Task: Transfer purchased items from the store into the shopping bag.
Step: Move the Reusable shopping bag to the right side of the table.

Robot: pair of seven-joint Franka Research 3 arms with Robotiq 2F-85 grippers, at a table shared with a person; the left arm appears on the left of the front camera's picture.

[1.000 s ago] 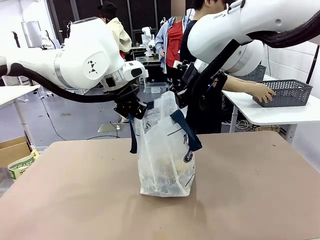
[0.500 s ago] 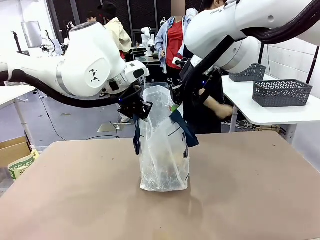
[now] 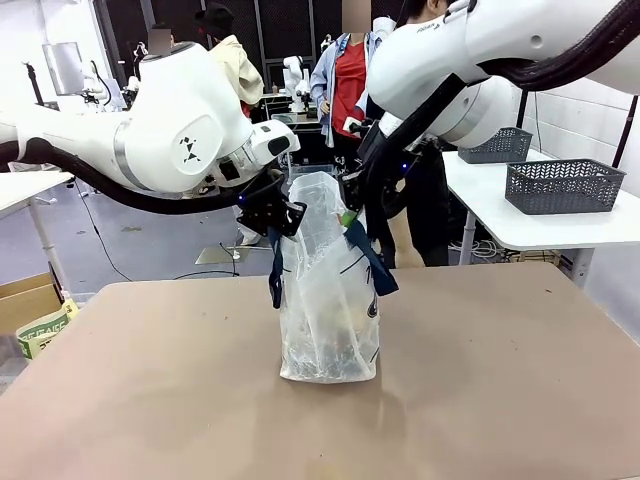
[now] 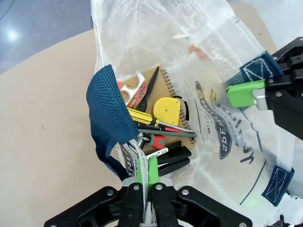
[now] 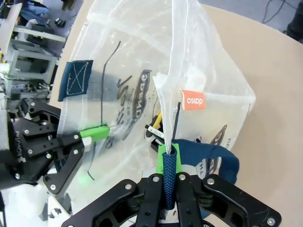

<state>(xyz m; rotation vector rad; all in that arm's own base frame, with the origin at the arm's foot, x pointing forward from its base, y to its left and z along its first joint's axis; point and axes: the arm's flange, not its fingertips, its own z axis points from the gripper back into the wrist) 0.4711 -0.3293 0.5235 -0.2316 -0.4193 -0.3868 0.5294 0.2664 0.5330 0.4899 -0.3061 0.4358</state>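
Observation:
The shopping bag (image 3: 330,300), whitish plastic with navy straps and print, stands upright mid-table, held at its rim from both sides. My left gripper (image 3: 278,216) is shut on the bag's left rim beside a strap; in the left wrist view it (image 4: 147,187) pinches the plastic edge. My right gripper (image 3: 351,206) is shut on the right strap, which runs between its pads (image 5: 169,170). The purchased items lie inside the bag: a brown notebook (image 4: 163,92), a yellow tape measure (image 4: 166,110), scissors (image 4: 136,88) and pens. The store, a dark grey basket (image 3: 566,186), sits on the white side table.
A second grey basket (image 3: 497,147) stands farther back on the white side table (image 3: 540,228). A person (image 3: 420,200) stands behind my right arm at the table's far side. The brown tabletop (image 3: 150,400) is bare around the bag. A cardboard box (image 3: 25,300) sits on the floor at left.
The two grippers have drawn closer together, narrowing the bag's mouth. The person's hand has left the basket and pulled back behind my right arm.

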